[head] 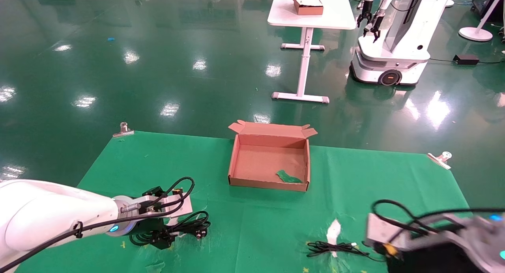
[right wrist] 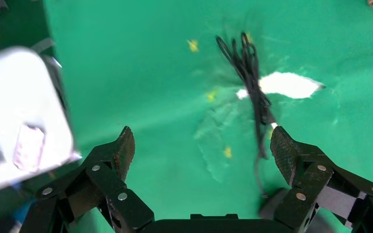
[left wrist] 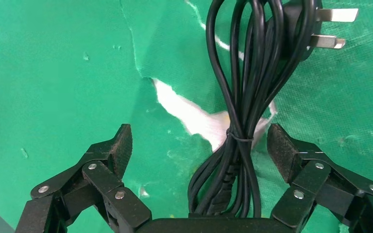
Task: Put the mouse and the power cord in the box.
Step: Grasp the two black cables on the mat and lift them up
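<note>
Left wrist view: left gripper (left wrist: 199, 145) fingers (left wrist: 121, 143) spread wide astride power cord (left wrist: 243, 97) bundle at frame centre; off-centre, could pinch one strand, bundle sagging short of box (head: 236, 154). Right gripper (right wrist: 201, 145) fingers also open, empty, near mouse (right wrist: 272, 206) cable.

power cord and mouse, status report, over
Left gripper open, straddling the power cord. Right gripper open over the mouse cable. Box holds only a green scrap. Nothing in the way.

Your power cord (left wrist: 243, 97) lies bundled on the green cloth at the near left, thick black loops cinched by a thin tie, its chunky plug showing two flat metal prongs. Over at the near right, the mouse's thin black cable (head: 335, 248) stretches out in a slim bundle; the mouse (right wrist: 272, 206) itself barely shows, a dark blur at the cable's end. The box (head: 233, 158) sits mid-cloth, brown cardboard, open, flaps at its back edge, green scrap inside.
</note>
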Controlling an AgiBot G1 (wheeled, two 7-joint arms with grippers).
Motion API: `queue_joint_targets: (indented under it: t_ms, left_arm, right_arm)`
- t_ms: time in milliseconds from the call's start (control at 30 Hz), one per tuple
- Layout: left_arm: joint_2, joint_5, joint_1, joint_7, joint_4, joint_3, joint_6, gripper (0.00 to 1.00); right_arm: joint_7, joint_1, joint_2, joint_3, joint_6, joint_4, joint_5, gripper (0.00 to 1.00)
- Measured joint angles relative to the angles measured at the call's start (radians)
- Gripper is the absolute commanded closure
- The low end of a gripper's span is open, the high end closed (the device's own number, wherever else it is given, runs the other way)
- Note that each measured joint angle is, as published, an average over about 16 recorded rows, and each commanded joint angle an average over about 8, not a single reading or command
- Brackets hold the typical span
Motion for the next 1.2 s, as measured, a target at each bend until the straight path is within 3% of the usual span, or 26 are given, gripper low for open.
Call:
queue_joint_targets:
  t_ms: [300, 633, 667, 900, 933, 1200]
  left_arm:
    - [0.0, 0.0, 0.0, -0.001, -0.001, 0.0, 0.0, 0.0]
    - [0.0, 0.001, 0.0, -0.001, -0.001, 0.0, 0.0, 0.0]
    - [0.0, 0.001, 0.0, -0.001, -0.001, 0.0, 0.0, 0.11]
    - [0.0, 0.001, 0.001, -0.001, -0.001, 0.0, 0.0, 0.98]
    - [0.0, 0.001, 0.001, -0.001, -0.001, 0.0, 0.0, 1.0]
    - [0.0, 0.001, 0.001, -0.001, -0.001, 0.0, 0.0, 1.0]
  right_arm:
    - [-0.19, 0.13, -0.234, -0.107, 0.053, -0.337, -0.188, 0.0]
    - [-0.386, 0.196, -0.41, -0.142, 0.187, -0.695, -0.25, 0.0]
    - [-0.398, 0.2, -0.421, -0.143, 0.197, -0.72, -0.252, 0.07]
    - [-0.444, 0.217, -0.456, -0.142, 0.237, -0.819, -0.254, 0.94]
    - [-0.446, 0.218, -0.458, -0.142, 0.239, -0.823, -0.254, 1.0]
    - [-0.443, 0.217, -0.455, -0.141, 0.237, -0.818, -0.251, 1.0]
